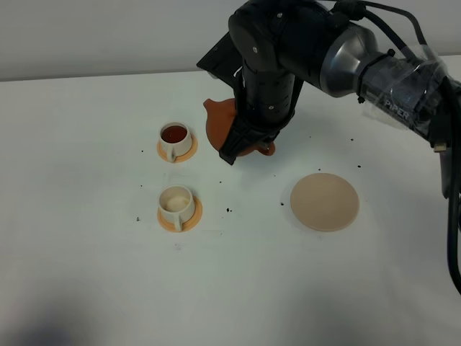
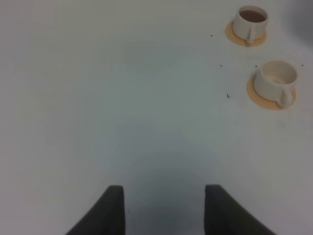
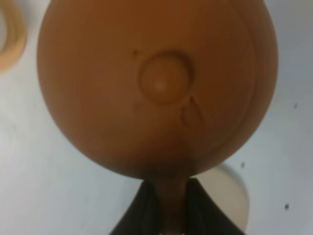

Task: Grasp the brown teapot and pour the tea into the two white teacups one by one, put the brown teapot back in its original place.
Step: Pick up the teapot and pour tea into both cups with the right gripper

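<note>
My right gripper [image 1: 243,141] is shut on the handle of the brown teapot [image 1: 219,121] and holds it above the table, just right of the far cup, spout pointing left. In the right wrist view the teapot [image 3: 156,88] fills the frame, with the fingers [image 3: 146,208] clamped on its handle. The far white teacup [image 1: 175,137] holds dark tea. The near white teacup [image 1: 175,203] looks pale inside. The beige coaster [image 1: 324,201] lies bare to the right. My left gripper [image 2: 165,210] is open and empty over bare table, both cups [image 2: 252,19] [image 2: 277,81] well ahead of it.
Each cup stands on a small orange disc [image 1: 189,215]. Small dark specks [image 1: 229,210] are scattered on the white table between the cups and the coaster. The right arm's dark body [image 1: 288,50] hangs over the far middle of the table.
</note>
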`<control>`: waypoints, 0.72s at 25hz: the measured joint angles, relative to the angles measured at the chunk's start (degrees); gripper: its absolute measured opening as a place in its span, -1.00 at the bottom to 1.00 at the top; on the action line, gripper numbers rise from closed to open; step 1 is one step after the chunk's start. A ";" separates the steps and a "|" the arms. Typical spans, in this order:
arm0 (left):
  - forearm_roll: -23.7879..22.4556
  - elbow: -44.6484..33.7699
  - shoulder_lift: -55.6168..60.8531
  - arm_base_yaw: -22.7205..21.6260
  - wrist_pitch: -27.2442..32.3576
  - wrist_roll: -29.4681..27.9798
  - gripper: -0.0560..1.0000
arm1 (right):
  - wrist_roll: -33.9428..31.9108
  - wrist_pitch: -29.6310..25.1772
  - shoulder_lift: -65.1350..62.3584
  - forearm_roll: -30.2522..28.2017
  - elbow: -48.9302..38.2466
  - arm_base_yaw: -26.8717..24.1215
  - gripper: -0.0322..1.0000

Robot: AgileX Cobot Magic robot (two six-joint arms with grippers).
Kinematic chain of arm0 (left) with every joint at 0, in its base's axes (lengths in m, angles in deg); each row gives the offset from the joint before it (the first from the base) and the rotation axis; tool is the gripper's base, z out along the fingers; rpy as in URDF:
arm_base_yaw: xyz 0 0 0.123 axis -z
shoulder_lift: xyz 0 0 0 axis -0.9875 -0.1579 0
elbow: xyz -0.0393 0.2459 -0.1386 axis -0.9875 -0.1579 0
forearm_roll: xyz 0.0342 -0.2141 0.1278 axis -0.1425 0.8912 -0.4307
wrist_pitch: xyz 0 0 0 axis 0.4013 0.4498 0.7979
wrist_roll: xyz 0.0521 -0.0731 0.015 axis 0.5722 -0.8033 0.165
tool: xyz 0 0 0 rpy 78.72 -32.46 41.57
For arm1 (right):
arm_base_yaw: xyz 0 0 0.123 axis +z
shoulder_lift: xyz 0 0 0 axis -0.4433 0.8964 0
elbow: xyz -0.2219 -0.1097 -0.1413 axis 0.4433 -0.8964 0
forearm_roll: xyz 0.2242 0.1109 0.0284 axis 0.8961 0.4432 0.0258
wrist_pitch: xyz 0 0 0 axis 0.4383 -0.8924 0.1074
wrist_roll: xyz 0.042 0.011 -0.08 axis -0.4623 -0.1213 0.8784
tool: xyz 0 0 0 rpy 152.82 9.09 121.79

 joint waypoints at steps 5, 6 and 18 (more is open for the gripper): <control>0.00 0.00 0.00 0.00 0.00 0.00 -0.15 | -2.40 0.05 -2.18 -5.05 -5.76 4.36 -0.72; 0.00 0.00 0.00 0.00 0.00 0.00 -0.15 | -2.90 0.11 -2.47 -5.78 -6.73 5.26 -0.72; 0.00 0.00 0.00 0.00 0.00 0.00 -0.15 | -9.15 4.03 -7.86 -10.72 -21.11 11.44 -0.72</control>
